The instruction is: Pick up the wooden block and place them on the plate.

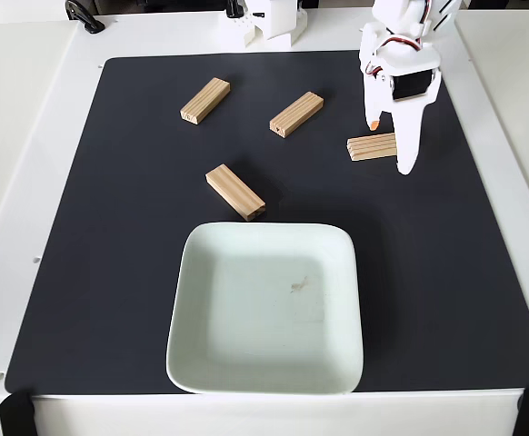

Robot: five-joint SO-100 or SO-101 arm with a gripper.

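block between open fingers, unlifted

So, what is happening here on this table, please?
A white robot arm is working over a black mat. Its tool is open and reaches down around the rightmost wooden block, not yet lifting it. Three more blocks lie loose on the mat. The plate at the front holds no blocks, just a small dark smudge.

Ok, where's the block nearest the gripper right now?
In the fixed view the wooden block lies on the black mat at upper right, between the open gripper fingers, above and right of the plate.
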